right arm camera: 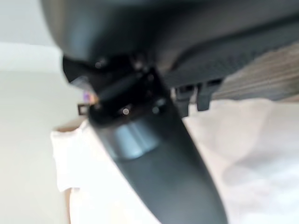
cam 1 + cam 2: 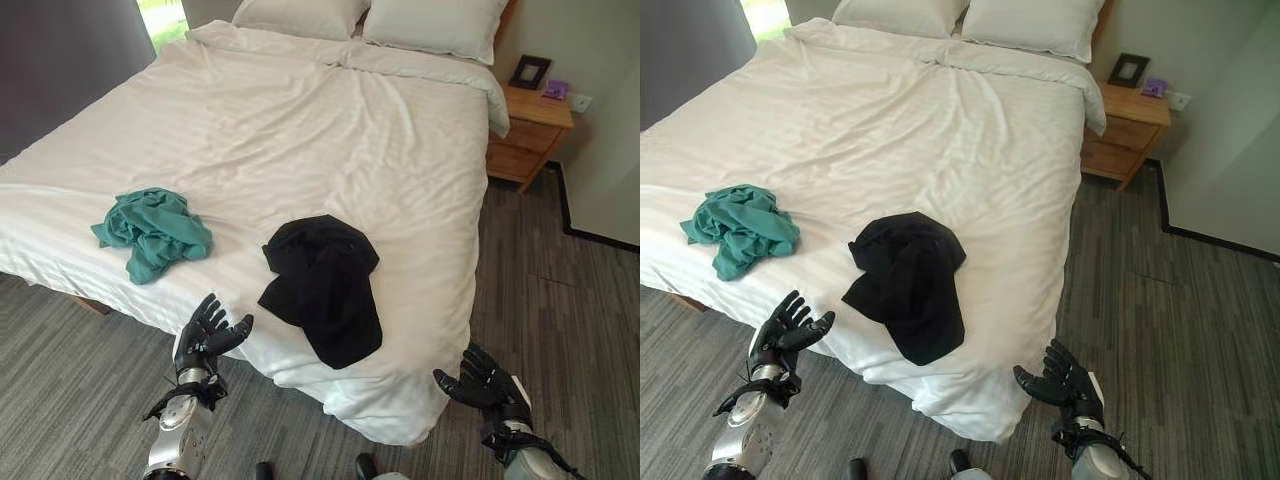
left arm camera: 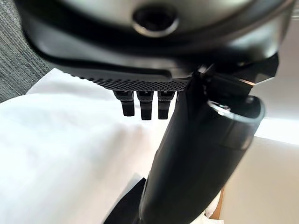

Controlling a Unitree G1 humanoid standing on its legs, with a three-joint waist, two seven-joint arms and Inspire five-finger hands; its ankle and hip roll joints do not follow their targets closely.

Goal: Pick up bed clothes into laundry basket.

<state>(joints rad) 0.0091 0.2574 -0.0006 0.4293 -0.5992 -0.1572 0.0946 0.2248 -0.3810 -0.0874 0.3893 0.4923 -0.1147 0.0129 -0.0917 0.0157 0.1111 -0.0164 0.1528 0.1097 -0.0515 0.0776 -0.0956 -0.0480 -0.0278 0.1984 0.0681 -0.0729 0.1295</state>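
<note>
Just beyond the left hand (image 2: 208, 330) and right hand (image 2: 482, 380), both hanging spread and empty, the black garment (image 2: 325, 285) and teal garment (image 2: 152, 232) are lying unpicked on the bed (image 2: 330, 130), so nothing is getting done yet.

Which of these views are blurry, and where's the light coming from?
Right wrist view: blurred, the right hand smeared. Left wrist view: left hand soft up close, bed washed out. Left eye view: sharp, daylight from the window behind the bed's head.
</note>
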